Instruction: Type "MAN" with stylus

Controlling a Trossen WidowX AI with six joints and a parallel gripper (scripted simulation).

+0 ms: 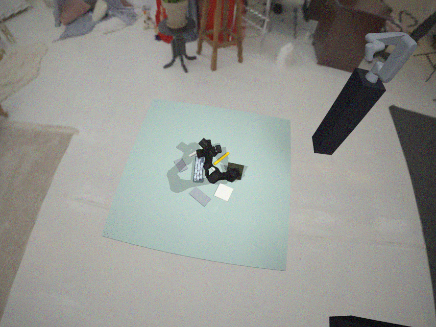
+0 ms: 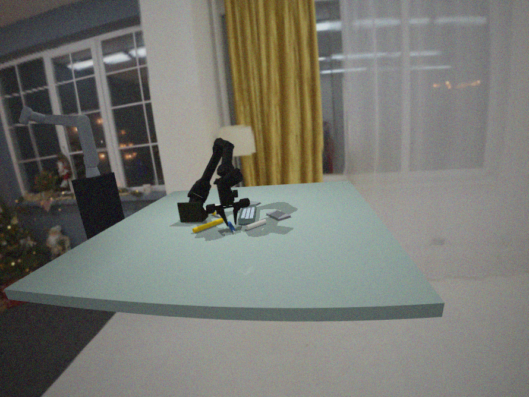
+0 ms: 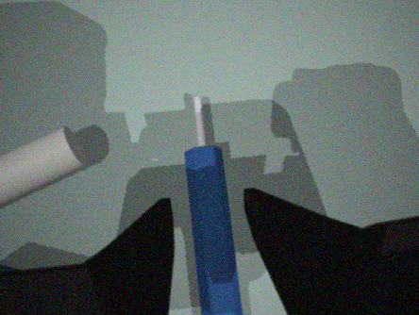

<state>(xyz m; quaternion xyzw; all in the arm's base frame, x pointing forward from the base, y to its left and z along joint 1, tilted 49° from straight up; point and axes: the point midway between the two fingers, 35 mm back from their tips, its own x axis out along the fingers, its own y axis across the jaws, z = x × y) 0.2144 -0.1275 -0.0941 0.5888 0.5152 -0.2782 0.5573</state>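
The stylus (image 3: 208, 212) (image 2: 230, 226) is a blue hexagonal rod with a thin pale tip, and it lies flat on the pale green table (image 1: 246, 228) (image 2: 299, 264) (image 3: 236, 38). My gripper (image 3: 208, 203) (image 2: 229, 219) is low over it with one black finger on each side. A gap shows between each finger and the rod, so the gripper is open around it. The small grey keyboard (image 1: 199, 169) (image 2: 247, 214) lies just beside the gripper and is out of the wrist view. In the top view the arm hides the stylus.
A white cylinder (image 1: 192, 153) (image 2: 255, 224) (image 3: 38, 162) lies close to the left of the stylus. A yellow rod (image 1: 221, 158) (image 2: 207, 225), two grey pads (image 1: 180, 164) (image 1: 199, 196), a white square (image 1: 223, 191) and the arm's base (image 2: 189, 211) surround the keyboard.
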